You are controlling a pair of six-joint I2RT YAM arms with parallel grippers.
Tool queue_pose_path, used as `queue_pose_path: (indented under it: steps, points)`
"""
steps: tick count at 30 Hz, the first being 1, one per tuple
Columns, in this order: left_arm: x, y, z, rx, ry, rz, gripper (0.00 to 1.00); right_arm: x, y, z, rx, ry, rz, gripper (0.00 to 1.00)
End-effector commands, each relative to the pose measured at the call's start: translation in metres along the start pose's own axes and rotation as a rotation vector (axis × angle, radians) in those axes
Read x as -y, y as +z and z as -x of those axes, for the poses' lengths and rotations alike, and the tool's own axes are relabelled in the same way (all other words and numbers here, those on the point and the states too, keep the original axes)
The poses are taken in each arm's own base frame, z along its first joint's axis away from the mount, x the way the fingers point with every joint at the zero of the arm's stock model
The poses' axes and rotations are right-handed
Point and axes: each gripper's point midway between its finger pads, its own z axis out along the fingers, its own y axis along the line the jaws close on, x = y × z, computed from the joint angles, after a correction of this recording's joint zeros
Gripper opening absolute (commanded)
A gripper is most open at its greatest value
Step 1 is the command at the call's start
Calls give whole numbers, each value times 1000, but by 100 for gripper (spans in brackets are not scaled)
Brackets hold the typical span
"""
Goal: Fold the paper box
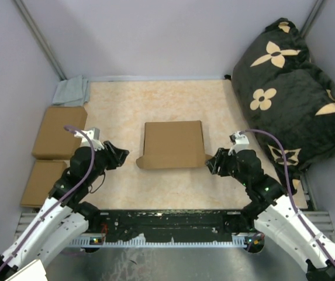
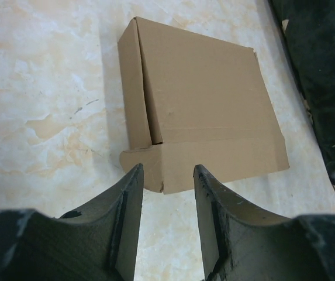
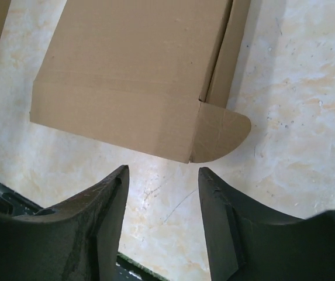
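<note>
One paper box (image 1: 173,144) mid-table. Left gripper (image 1: 122,156) and right gripper (image 1: 210,163) flank it, jaws parted, empty. Two brown boxes (image 1: 58,133) left.

One paper box (image 1: 173,144), with two rounded tabs: the left tab (image 2: 141,167) and the right tab (image 3: 223,134). Two more boxes show, the far small box (image 1: 59,132) and the near small box (image 1: 42,182); either may be a stack, which cannot be told from above. One cloth (image 1: 72,91). One cushion (image 1: 290,88). Two grippers: the left gripper (image 1: 120,155) and the right gripper (image 1: 211,163).
</note>
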Motion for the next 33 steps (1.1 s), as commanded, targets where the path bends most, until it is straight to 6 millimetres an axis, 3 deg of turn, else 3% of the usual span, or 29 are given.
queue_pose_path:
  steps: [1,5,11,16,26,33]
  points:
    - [1,17,8,24,44,18,47,-13,-1,43,106,-31,-5,55]
    - [1,48,-2,-50,103,39,48,-4,26,54,91,-78,-94,71]
    - [0,93,-10,-141,157,93,49,9,78,70,7,-115,-184,73]
    - [-2,116,-20,-185,184,100,49,26,111,65,-57,-80,-196,73]
    - [-8,140,-62,-318,175,72,49,30,137,42,-155,-86,-170,72]
    - [-16,154,-71,-348,180,105,49,32,150,38,-180,-91,-171,72]
